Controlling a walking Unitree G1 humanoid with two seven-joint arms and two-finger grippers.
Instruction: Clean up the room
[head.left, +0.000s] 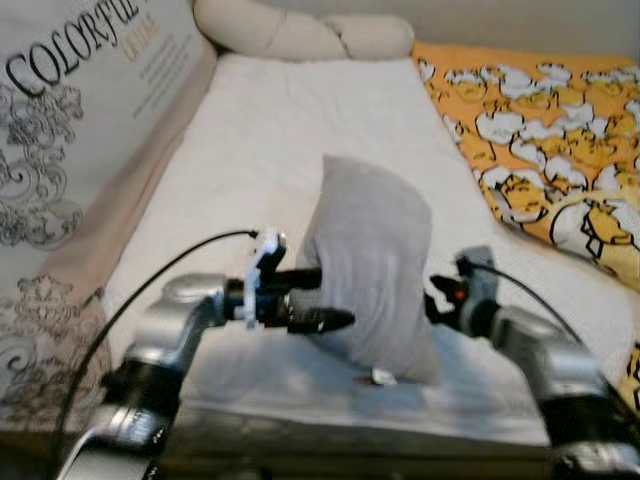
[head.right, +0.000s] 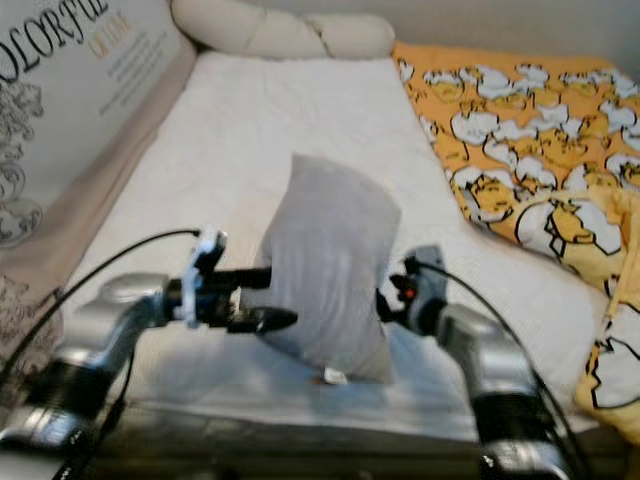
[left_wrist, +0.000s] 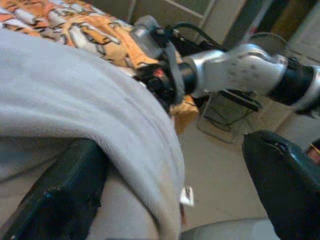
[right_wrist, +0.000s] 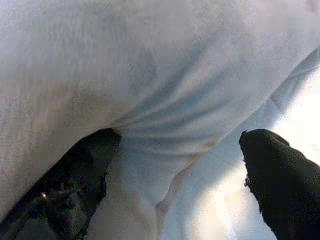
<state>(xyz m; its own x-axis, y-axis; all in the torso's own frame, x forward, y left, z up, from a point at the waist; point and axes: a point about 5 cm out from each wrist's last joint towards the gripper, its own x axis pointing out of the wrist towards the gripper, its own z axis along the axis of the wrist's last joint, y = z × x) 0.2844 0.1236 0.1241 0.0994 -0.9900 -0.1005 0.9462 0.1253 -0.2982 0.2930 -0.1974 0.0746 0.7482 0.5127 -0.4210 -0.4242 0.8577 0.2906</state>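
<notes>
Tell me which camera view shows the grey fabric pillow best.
The left eye view: the whole grey fabric pillow stands upright on the white mattress, pressed between both grippers. The right eye view matches it. Each wrist view gives a close patch of grey cloth.

Both arms up and bent inward, forearms converging at chest height. Left gripper (head.left: 322, 300) points right, fingers spread: one finger (left_wrist: 60, 192) pressed into the pillow (head.left: 372, 265), the other free in front. Right gripper (right_wrist: 175, 185) points left, fingers also apart, one against the pillow's far side. Wrists roughly level, cables looping off both.
</notes>
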